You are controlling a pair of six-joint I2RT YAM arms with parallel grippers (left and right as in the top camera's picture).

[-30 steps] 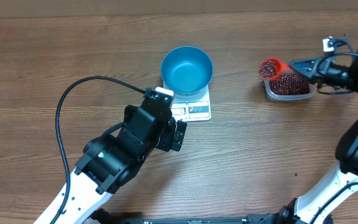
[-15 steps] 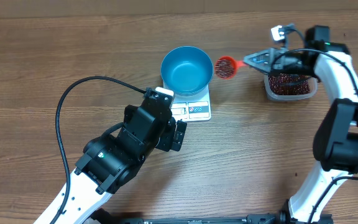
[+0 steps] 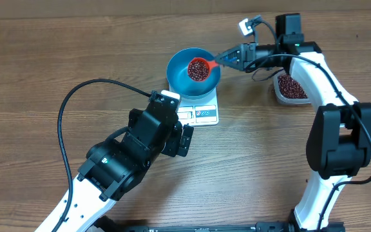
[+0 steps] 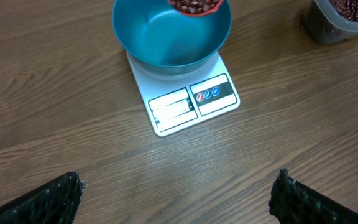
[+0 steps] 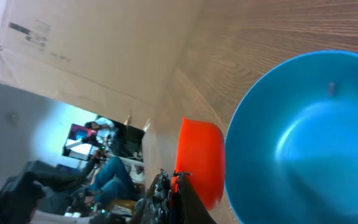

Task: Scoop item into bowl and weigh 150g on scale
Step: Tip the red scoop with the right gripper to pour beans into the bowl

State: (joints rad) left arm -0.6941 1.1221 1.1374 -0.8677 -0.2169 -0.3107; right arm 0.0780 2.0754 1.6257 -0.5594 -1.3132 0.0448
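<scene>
Early in the job, I'm judging. The bowl [image 3: 183, 81] is sitting on the scale [image 3: 201, 114] with its inside looking bare, so nothing is weighing yet. The right gripper [image 3: 232, 57] is clamping the handle of a red scoop [image 3: 212, 63] and holding a load of beans [image 3: 198, 67] over the bowl. More are waiting in the clear tub [image 4: 322, 30]. Tipping and topping up to target are left. The left gripper [image 4: 178, 183] is hanging spread wide, empty, near the scale.
</scene>
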